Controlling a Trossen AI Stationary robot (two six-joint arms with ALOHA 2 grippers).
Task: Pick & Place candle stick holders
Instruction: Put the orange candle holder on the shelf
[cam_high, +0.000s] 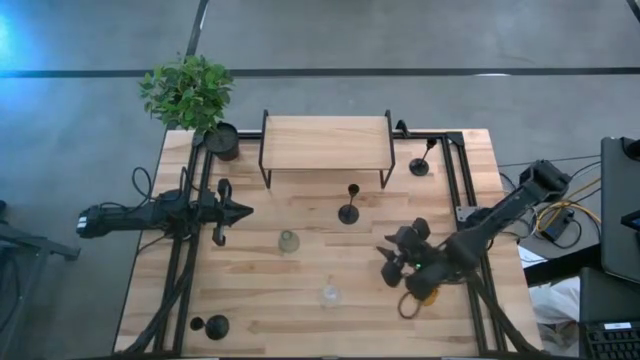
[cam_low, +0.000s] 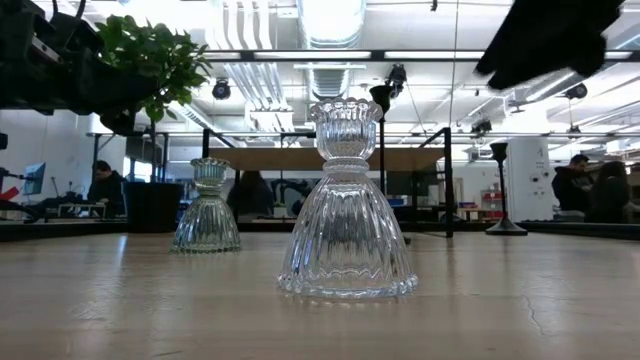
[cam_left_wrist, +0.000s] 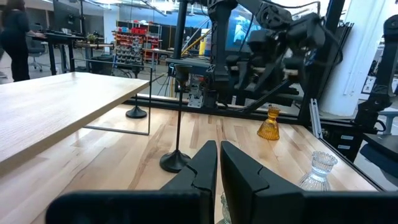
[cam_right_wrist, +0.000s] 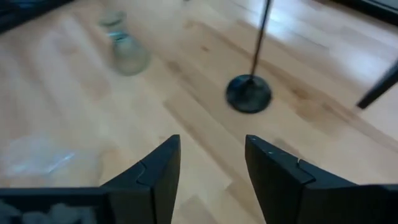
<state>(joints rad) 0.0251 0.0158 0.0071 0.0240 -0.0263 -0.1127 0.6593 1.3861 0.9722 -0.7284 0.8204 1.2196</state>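
Currently right claw (cam_high: 398, 262) sits parted beside the amber holder (cam_high: 427, 290), holding nothing; left claw (cam_high: 243, 211) closed at counter's (cam_high: 300, 320) left.

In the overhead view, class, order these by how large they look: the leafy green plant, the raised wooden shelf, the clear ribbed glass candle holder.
Largest to smallest:
1. Raised wooden shelf
2. Leafy green plant
3. Clear ribbed glass candle holder

The shelf and plant stand higher, nearer the camera, so they may look somewhat bigger than they are.
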